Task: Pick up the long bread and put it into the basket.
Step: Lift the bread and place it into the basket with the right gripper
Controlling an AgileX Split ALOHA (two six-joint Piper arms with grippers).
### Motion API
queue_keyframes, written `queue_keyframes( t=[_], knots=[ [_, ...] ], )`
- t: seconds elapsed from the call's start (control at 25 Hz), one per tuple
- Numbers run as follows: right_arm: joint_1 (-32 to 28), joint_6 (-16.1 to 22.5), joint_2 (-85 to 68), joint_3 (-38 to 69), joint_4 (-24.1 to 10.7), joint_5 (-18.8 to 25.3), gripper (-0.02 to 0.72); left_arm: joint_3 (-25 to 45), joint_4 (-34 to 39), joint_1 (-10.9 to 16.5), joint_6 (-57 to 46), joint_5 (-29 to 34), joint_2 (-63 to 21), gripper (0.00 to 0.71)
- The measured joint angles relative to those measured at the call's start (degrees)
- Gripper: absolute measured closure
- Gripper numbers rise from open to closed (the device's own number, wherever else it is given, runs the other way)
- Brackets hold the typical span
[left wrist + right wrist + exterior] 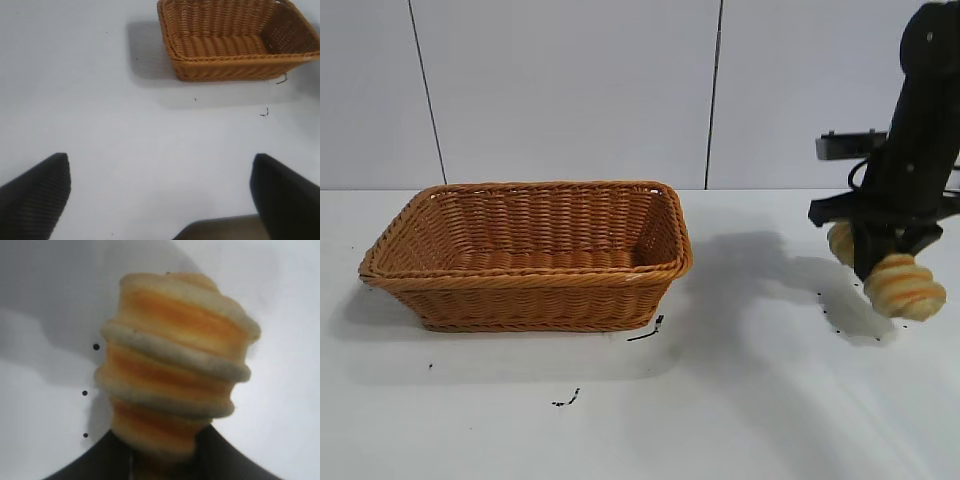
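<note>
No readable text, label, brand, number or sign shows anywhere — not on the basket [530, 290], the long bread [903, 286], or the table [720, 420] — only small black specks.

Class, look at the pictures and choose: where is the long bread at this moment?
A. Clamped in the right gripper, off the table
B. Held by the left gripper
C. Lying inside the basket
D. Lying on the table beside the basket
A: the right gripper is shut on the long bread, which hangs above its shadow on the table, well apart from the basket.
</note>
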Motion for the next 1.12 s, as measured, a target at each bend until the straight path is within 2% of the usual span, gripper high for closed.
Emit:
queue_keyframes(
  t=[0.12,0.32,0.44,0.88,1.12],
  knots=[
    [0.0,-0.9,0.1,-5.6,1.2,4.2,0.535,0.0,0.0,0.0,0.0,0.0,0.0,0.012],
    [0.1,-1.6,0.1,-11.7,2.3,5.1,0.535,0.0,0.0,0.0,0.0,0.0,0.0,0.012],
    [1.9,-3.5,0.1,-14.4,2.1,5.1,0.537,0.0,0.0,0.0,0.0,0.0,0.0,0.012],
    [20.1,-10.5,8.6,-26.1,2.1,5.2,0.544,0.0,0.0,0.0,0.0,0.0,0.0,0.012],
    [29.1,-19.2,13.8,-28.6,2.3,4.6,0.544,0.0,0.0,0.0,0.0,0.0,0.0,0.012]
  ],
)
